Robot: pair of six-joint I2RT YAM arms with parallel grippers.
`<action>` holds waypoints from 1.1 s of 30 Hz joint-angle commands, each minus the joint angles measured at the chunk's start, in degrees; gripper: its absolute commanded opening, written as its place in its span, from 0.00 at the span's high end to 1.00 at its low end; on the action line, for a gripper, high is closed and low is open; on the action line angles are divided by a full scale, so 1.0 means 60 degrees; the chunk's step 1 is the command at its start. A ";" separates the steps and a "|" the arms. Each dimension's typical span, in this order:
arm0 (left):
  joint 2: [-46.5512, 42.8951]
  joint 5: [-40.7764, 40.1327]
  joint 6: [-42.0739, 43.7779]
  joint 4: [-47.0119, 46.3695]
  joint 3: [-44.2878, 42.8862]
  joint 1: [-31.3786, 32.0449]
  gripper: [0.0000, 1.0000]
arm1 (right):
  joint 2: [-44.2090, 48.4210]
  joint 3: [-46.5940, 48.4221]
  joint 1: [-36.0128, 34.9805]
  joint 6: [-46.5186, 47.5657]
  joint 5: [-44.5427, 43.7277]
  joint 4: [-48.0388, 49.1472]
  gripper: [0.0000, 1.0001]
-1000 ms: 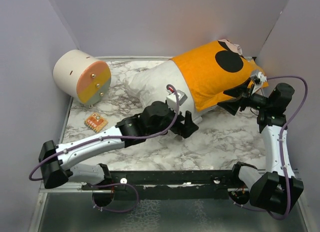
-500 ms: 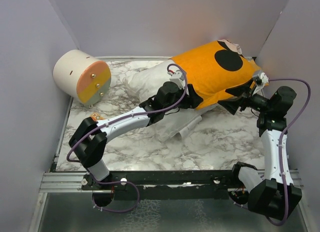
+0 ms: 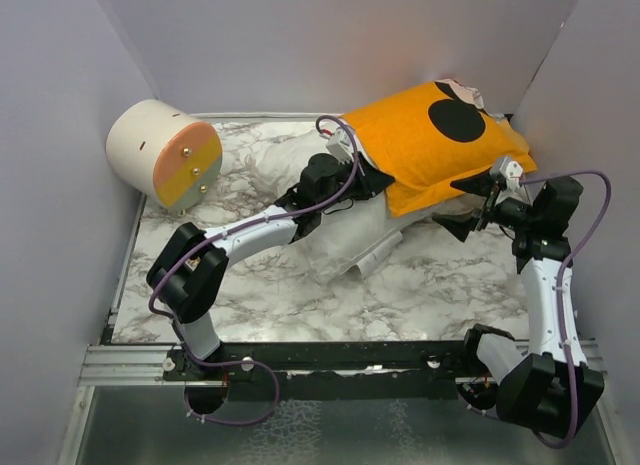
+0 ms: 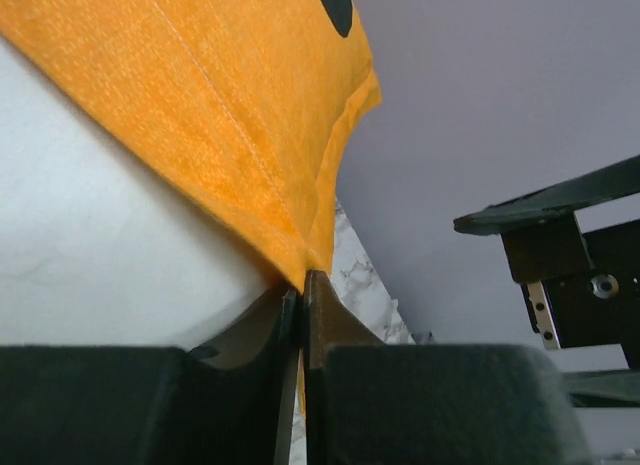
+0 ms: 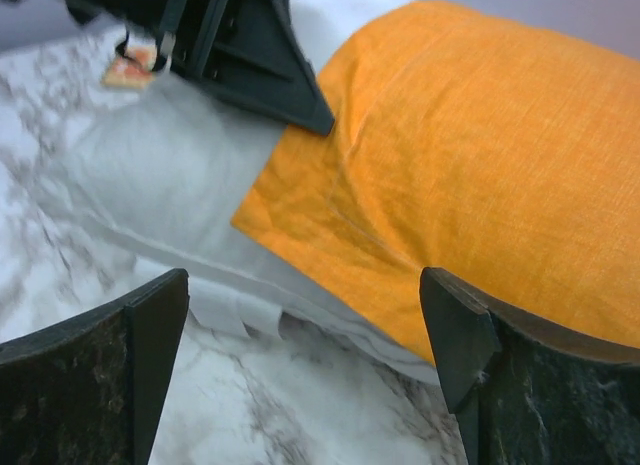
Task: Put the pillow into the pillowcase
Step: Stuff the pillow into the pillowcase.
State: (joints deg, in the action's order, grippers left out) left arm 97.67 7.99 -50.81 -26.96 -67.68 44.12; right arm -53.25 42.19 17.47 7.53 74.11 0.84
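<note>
The white pillow [image 3: 330,225] lies mid-table with its far right end inside the orange pillowcase [image 3: 430,150], which has a black Mickey ear on top. My left gripper [image 3: 380,182] sits at the case's open hem. In the left wrist view that gripper [image 4: 303,277] is shut on the orange hem [image 4: 300,250], with the pillow [image 4: 100,235] just left of it. My right gripper [image 3: 465,207] stands open at the case's near right edge. In the right wrist view its fingers [image 5: 130,335] spread wide over bare marble, the pillowcase [image 5: 480,135] and pillow [image 5: 160,165] beyond them.
A cream-and-orange cylinder [image 3: 165,153] lies at the back left of the marble table [image 3: 440,285]. Grey walls close in the left, back and right sides. A white label flap [image 5: 235,310] hangs from the pillow's near edge.
My left gripper has travelled up from the pillow's near side to the case's hem and shut on it. My right gripper has opened wider and dropped slightly back from the case.
</note>
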 commanded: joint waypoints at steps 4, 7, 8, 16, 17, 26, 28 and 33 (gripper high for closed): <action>0.0165 0.1775 -0.0696 -0.1581 -0.0090 -0.0256 1.00 | -0.1216 0.1648 0.0047 0.9187 0.0624 -0.6445 0.00; 0.0041 0.2196 -0.1004 -0.1923 -0.0156 -0.0224 1.00 | -0.1113 0.1590 0.0047 0.9137 0.0176 -0.5741 0.00; -0.0004 0.2279 -0.1018 -0.1921 -0.0222 -0.0207 1.00 | -0.1010 0.1503 0.0039 0.8851 0.0073 -0.5292 0.00; -0.0011 0.2506 -0.0866 -0.1646 -0.0893 0.0160 1.00 | -0.0929 0.0927 -0.1578 0.7008 -0.1795 -0.2428 0.00; 0.0014 0.2472 -0.0856 -0.1624 -0.0942 0.0183 1.00 | -0.0994 0.0867 -0.2138 0.7005 -0.2400 -0.2279 0.00; 0.0503 0.2684 -0.1188 -0.1570 -0.1473 0.0213 1.00 | -0.1082 -0.0277 -0.3692 0.6060 -0.5435 0.0697 0.02; 0.0546 0.2741 -0.1251 -0.1657 -0.1468 0.0245 1.00 | -0.1243 -0.0452 -0.3815 0.5512 -0.5839 0.1600 0.08; 0.0373 0.2708 -0.0499 -0.1137 -0.1496 0.0185 0.99 | -0.1494 -0.0247 -0.3865 0.3566 -0.6068 0.2356 0.73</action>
State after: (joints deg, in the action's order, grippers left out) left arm 101.30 21.43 -56.90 -32.42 -74.46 44.71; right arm -61.58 39.99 -5.26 40.32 43.00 5.72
